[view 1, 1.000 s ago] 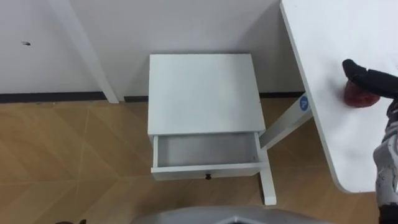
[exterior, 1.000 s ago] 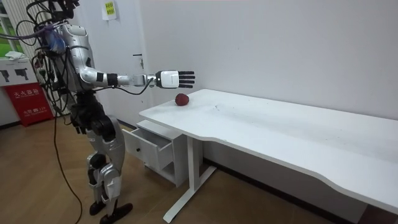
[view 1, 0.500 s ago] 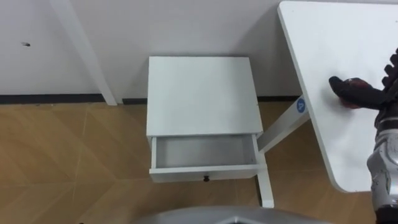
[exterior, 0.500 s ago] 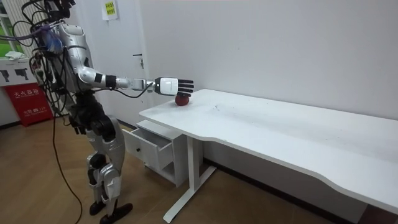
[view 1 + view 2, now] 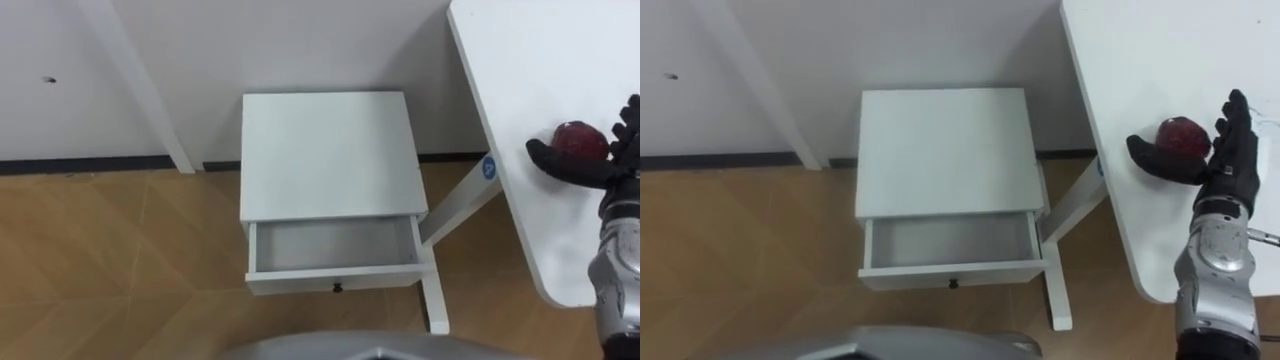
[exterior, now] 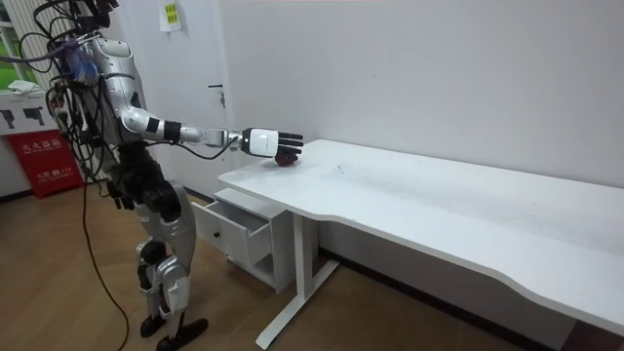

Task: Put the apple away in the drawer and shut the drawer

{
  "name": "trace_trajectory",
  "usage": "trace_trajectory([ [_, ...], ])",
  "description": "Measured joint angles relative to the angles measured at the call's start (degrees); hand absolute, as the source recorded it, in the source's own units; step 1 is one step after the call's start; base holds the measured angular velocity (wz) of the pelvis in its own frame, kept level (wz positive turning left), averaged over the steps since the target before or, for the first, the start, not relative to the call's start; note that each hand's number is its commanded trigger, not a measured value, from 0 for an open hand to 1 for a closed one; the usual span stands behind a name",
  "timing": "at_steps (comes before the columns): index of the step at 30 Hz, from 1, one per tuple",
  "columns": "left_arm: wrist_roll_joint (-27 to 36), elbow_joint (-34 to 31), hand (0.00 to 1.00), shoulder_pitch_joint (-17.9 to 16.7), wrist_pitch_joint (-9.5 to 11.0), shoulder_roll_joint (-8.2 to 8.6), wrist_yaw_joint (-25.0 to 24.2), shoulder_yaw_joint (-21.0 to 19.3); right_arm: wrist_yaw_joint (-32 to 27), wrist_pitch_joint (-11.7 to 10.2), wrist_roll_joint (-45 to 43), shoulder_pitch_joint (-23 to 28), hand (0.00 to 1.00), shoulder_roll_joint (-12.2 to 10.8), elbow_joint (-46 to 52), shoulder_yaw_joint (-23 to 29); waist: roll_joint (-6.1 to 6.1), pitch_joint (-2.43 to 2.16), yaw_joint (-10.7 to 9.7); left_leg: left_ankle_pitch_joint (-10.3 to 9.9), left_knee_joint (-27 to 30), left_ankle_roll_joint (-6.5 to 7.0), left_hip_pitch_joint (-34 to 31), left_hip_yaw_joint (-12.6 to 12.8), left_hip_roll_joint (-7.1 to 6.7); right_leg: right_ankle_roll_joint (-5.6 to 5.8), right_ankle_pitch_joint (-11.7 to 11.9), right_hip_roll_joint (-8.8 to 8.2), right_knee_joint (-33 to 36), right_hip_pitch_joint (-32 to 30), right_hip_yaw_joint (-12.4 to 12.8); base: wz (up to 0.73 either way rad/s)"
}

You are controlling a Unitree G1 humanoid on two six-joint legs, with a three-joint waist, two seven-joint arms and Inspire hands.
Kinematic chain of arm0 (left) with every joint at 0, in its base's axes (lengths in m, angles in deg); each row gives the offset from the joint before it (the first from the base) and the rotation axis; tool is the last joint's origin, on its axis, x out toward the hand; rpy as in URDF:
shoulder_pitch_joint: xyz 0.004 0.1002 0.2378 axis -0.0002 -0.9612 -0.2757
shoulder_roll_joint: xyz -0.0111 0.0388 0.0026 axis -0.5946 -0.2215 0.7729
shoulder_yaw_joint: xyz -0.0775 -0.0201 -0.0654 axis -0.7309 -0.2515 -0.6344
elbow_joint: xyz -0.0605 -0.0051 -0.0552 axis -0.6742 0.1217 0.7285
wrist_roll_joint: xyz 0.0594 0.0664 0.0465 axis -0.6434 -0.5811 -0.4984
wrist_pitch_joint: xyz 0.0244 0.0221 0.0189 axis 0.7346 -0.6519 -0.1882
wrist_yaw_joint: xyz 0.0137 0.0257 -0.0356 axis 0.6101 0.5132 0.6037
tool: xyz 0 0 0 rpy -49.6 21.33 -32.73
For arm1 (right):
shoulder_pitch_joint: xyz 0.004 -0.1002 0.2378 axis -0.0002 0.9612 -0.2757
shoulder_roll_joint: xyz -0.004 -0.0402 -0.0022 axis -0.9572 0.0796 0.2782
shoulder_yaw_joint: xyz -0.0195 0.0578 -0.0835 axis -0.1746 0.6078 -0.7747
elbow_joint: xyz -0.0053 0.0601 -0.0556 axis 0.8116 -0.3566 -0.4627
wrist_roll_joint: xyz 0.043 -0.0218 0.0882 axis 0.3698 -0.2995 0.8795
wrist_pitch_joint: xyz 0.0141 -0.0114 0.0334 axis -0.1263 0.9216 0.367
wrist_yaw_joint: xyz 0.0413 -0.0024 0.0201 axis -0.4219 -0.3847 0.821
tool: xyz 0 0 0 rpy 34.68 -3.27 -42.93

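Observation:
A dark red apple [image 5: 582, 138] lies on the white desk [image 5: 545, 60] near its left end. My right hand [image 5: 1220, 165] is open around it, thumb on the near left side and straight fingers on the right side, touching or nearly touching. In the room view the right hand [image 6: 263, 141] covers the apple [image 6: 286, 160]. The white nightstand [image 5: 325, 150] stands against the wall with its drawer [image 5: 335, 246] pulled out and nothing inside. My left hand [image 6: 119, 195] hangs by my hip in the room view.
The desk's white leg [image 5: 432, 290] stands right next to the drawer's right corner. Wooden floor [image 5: 110, 260] lies to the left of the nightstand. A red and white box [image 6: 39, 146] stands behind me by the wall.
My right hand has come down from above the desk and drawn in around the apple, so the thumb now lies beside it. The apple and the drawer have not moved.

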Motion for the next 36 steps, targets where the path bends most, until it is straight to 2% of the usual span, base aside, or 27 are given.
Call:
trace_trajectory([
  [8, -0.3, -0.7, 0.00, 0.0, 0.0, -0.07, -0.1, -0.1, 1.1, 0.4, -6.2, 1.6, 0.00, 0.0, -2.3, -0.1, -0.32, -0.15, 0.4, 0.0, 0.1, -0.01, 0.1, 0.1, 0.06, 0.00, 0.0, 0.05, 0.0, 0.0, -0.2, 0.00],
  [11, -0.2, -1.8, 0.00, 0.0, 0.1, -0.08, -0.6, 0.0, 1.0, 0.4, -6.5, 1.6, 0.11, 0.0, -3.8, -0.3, -0.40, -0.16, 0.6, 0.0, 0.0, -0.01, 0.2, 0.1, 0.07, 0.00, 0.0, 0.06, 0.1, 0.1, -0.3, 0.00],
  [12, -0.1, -1.9, 0.00, 0.0, 0.1, -0.07, -0.6, 0.1, 1.0, 0.3, -6.8, 1.5, 0.50, 0.0, -3.9, -0.5, -0.43, -0.15, 0.6, 0.0, 0.0, -0.01, 0.2, 0.1, 0.07, 0.01, 0.0, 0.06, 0.1, 0.1, -0.3, 0.00],
  [13, -0.1, -1.9, 0.00, 0.0, 0.1, -0.08, -0.7, 0.1, 0.9, 0.3, -7.1, 1.5, 0.56, 0.0, -3.9, -0.6, -0.49, -0.14, 0.6, 0.0, 0.0, -0.01, 0.2, 0.1, 0.08, 0.00, 0.0, 0.06, 0.1, 0.1, -0.3, 0.00],
  [14, -0.1, -1.9, 0.00, 0.0, 0.1, -0.08, -0.7, 0.1, 0.9, 0.3, -7.4, 1.5, 0.73, 0.0, -3.9, -0.6, -0.52, -0.14, 0.6, 0.0, 0.0, -0.01, 0.2, 0.1, 0.08, 0.01, 0.0, 0.06, 0.1, 0.1, -0.3, 0.00],
  [15, -0.1, -1.9, 0.00, -0.1, 0.0, -0.08, -0.7, 0.1, 0.7, 0.3, -7.8, 1.5, 1.00, 0.0, -3.9, -0.5, -0.59, -0.14, 0.6, 0.0, 0.0, -0.01, 0.2, 0.1, 0.08, 0.01, 0.0, 0.06, 0.1, 0.1, -0.3, 0.00],
  [20, -0.1, -1.9, 0.00, -0.2, 0.0, -0.14, -1.2, 0.1, -0.3, 0.4, -8.4, 1.5, 1.00, 0.9, -4.4, -0.6, -0.87, -0.20, 0.6, 0.0, 0.1, -0.03, 0.1, 0.1, 0.10, 0.01, 0.0, 0.08, 0.1, 0.1, -0.4, 0.00],
  [23, -0.1, -1.9, 0.00, -0.2, 0.0, -0.15, -1.2, 0.0, -0.3, 0.4, -8.6, 1.6, 1.00, 0.9, -4.5, -0.6, -1.03, -0.15, 0.7, 0.0, 0.1, -0.04, 0.1, 0.0, 0.11, 0.01, 0.0, 0.08, 0.1, 0.2, -0.5, 0.00],
  [26, -0.1, -1.9, 0.00, -0.3, 0.0, -0.30, -1.6, 0.0, -0.2, 0.5, -8.6, 1.6, 1.00, 0.9, -4.6, -1.0, -1.11, -0.14, 0.8, -0.1, 0.1, -0.07, -0.1, -0.2, 0.12, 0.01, 0.0, -0.01, 0.1, 0.1, -1.8, 0.04],
  [36, -0.1, -1.9, 0.00, -0.4, -0.1, -0.37, -2.8, 0.0, 1.1, 0.2, -8.7, 1.3, 1.00, 1.0, -4.5, -2.2, -1.37, -0.29, 1.0, -0.1, 0.4, -0.08, -0.2, -0.6, 0.14, 0.00, 0.0, -0.06, 0.1, 0.4, -2.6, 0.01],
])
